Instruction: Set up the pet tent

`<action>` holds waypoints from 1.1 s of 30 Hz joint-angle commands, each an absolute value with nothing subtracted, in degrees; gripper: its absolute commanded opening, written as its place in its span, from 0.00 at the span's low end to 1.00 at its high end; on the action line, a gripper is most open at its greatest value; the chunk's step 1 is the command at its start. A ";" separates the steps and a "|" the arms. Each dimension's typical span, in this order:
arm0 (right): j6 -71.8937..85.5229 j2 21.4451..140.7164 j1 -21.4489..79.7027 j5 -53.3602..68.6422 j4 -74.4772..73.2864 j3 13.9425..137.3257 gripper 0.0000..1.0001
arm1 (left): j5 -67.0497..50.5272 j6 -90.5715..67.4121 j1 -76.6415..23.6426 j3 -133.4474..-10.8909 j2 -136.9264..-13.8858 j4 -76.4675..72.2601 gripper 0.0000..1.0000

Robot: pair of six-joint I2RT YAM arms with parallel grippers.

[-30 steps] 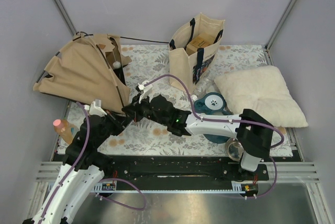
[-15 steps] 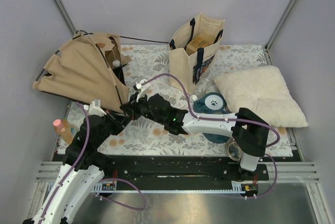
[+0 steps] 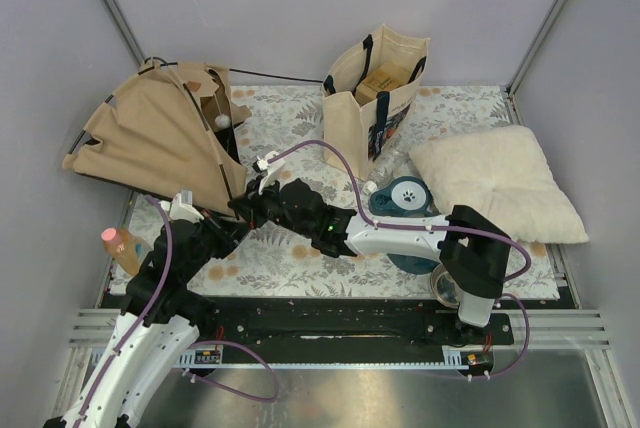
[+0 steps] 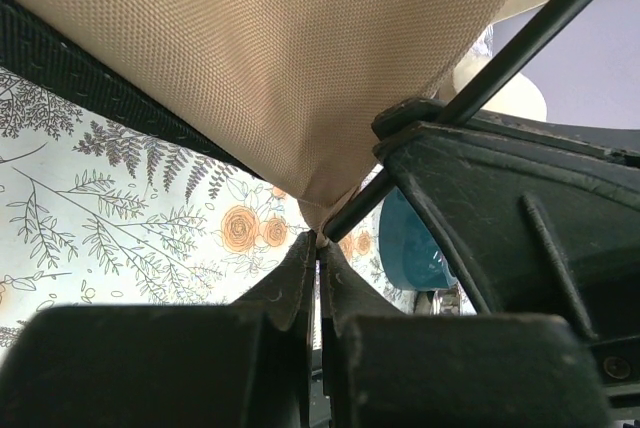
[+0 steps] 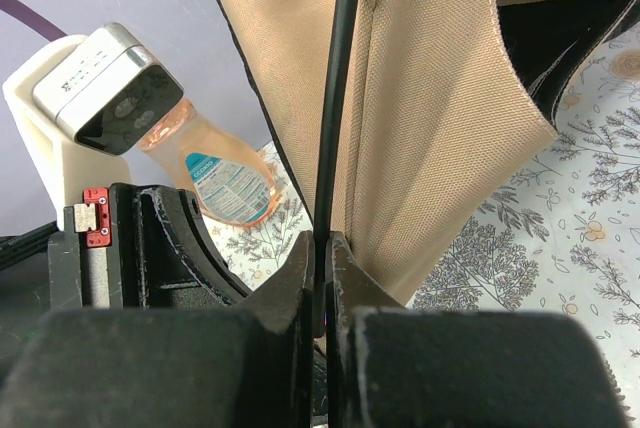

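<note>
You have the pet tent (image 3: pixel 155 138) leaning half-raised at the far left of the floral mat (image 3: pixel 290 108), its lower corner pinched in the closed left gripper (image 4: pixel 320 245), the right gripper (image 5: pixel 322 246) clamped on its black pole (image 5: pixel 335 98) just beside, tote bag (image 3: pixel 375 88) and pillow (image 3: pixel 500 183) well to the right.

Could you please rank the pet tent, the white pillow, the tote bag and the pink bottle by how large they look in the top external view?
1. pet tent
2. white pillow, somewhat smaller
3. tote bag, standing upright and seen partly from above, so less sure
4. pink bottle, clearly smallest
</note>
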State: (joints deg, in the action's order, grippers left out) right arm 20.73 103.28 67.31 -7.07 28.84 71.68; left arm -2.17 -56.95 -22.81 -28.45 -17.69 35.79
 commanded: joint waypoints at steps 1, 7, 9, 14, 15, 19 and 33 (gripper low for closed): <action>18.63 102.57 63.46 -17.49 42.72 78.13 0.00 | -11.34 -56.07 -23.99 -26.81 -18.37 46.05 0.00; 18.02 102.39 63.37 -17.67 42.63 77.44 0.00 | -10.72 -55.81 -23.99 -27.42 -18.46 46.67 0.00; 17.93 101.61 63.37 -17.84 42.98 76.12 0.00 | -10.20 -55.90 -23.99 -27.77 -18.46 47.19 0.00; 17.49 100.98 62.84 -18.02 43.42 74.36 0.00 | -10.02 -55.72 -23.99 -28.21 -18.37 47.81 0.00; 17.40 101.33 62.84 -18.10 43.33 74.62 0.00 | -9.93 -55.64 -23.99 -28.30 -18.54 47.73 0.00; 17.31 102.04 62.75 -17.40 43.42 74.88 0.00 | -9.84 -55.55 -23.99 -28.91 -18.54 47.81 0.00; 16.35 105.56 62.75 -17.32 42.10 79.98 0.00 | -11.16 -55.37 -23.99 -27.60 -19.34 46.67 0.00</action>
State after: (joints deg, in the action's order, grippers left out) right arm 19.44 106.17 67.16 -8.03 30.06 73.23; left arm -1.19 -56.25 -22.74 -28.86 -18.98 36.73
